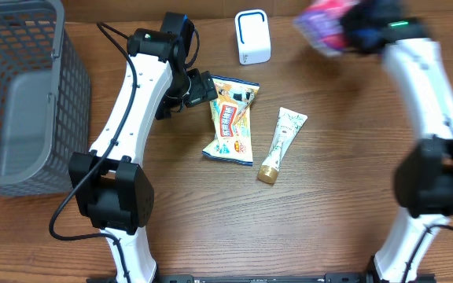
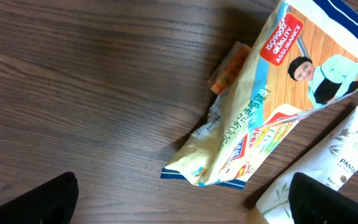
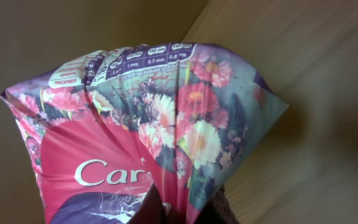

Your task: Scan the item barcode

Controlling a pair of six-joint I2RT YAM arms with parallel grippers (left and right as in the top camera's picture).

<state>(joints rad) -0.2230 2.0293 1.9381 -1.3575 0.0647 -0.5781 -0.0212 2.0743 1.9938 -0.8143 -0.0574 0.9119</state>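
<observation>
The right claw is clamped on a bunched end of the floral pink packet, which is held clear of the bench at the far right, well apart from the white barcode scanner. No barcode shows on the face seen by the right wrist camera, so the code may sit on a hidden side. If that side is not turned toward the scanner window, the scan will probably fail. The film is gathered into folds at the grip, and a code lying across such creases may not read. The packet is soft and held by one end only, so it could sag or slip during a fast swing. The overhead view shows it blurred. The left claw stands apart, holding nothing, just beside the snack packet and near the scanner. A wide approach from the right could crowd that arm or knock the scanner over.
</observation>
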